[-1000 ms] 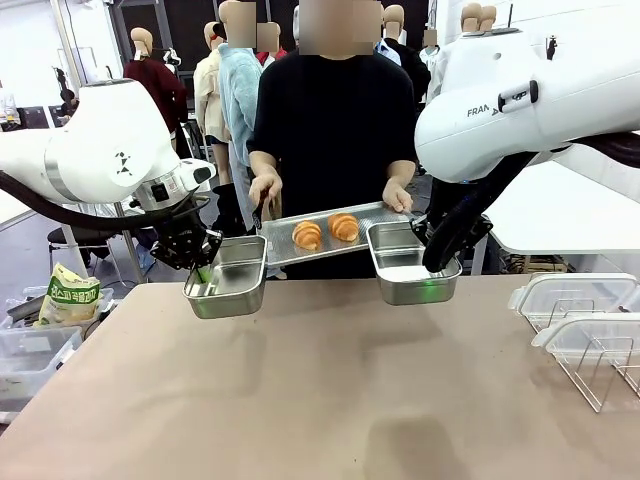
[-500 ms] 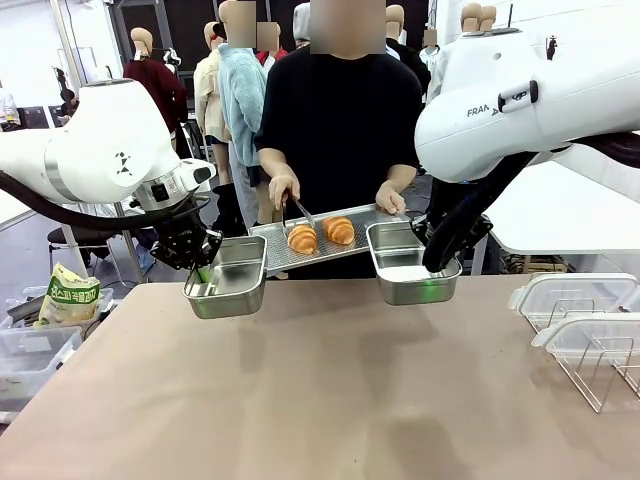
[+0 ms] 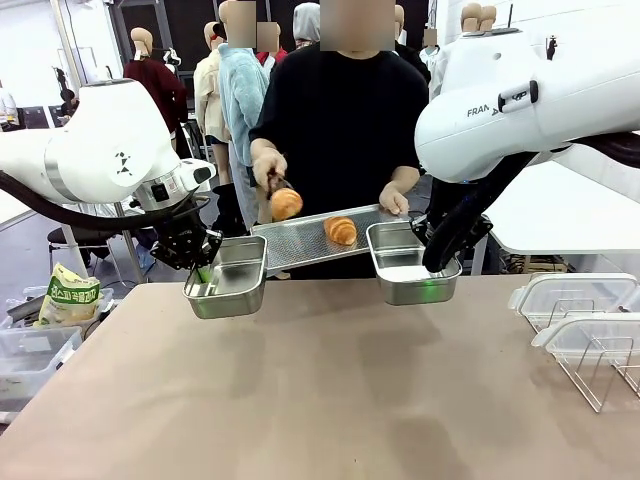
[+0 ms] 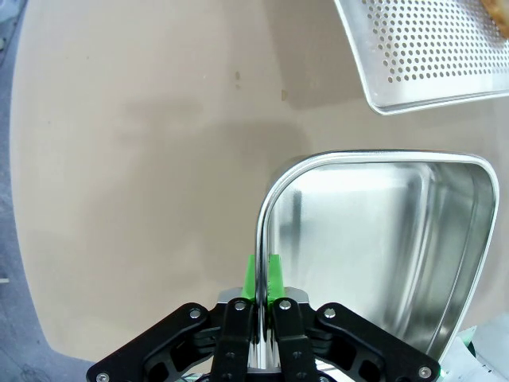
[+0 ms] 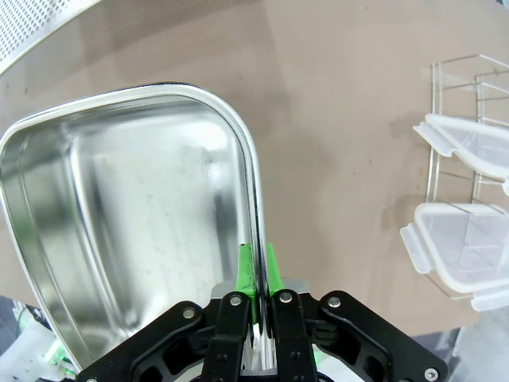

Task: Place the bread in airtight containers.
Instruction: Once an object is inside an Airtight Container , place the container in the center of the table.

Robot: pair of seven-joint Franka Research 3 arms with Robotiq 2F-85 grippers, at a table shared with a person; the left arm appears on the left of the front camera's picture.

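- Your left pincer (image 3: 203, 271) is clamped narrow on the rim of the left tin (image 3: 232, 276), which hangs empty above the table (image 3: 320, 390). Hold it level and motionless, mouth up.
- The person's hand (image 3: 266, 163) works tongs (image 3: 274, 184) around one roll (image 3: 286, 204), which is in the air near that tin, at about 1 o'clock from it. The drop looks aimed there, so let the person come to you rather than chasing the roll.
- Your right pincer (image 3: 436, 264) is pinched just as tight on the rim of the right tin (image 3: 405, 262), also empty and raised. The second roll (image 3: 341, 231) lies on the perforated tray (image 3: 300, 243), at about 10 o'clock from this tin.
- A rim-only hold may sag when weight lands, so brace against tipping toward the unsupported side.
- The clear lids (image 3: 575, 300) wait on a wire rack (image 3: 600, 378) at 4 o'clock from the right tin.
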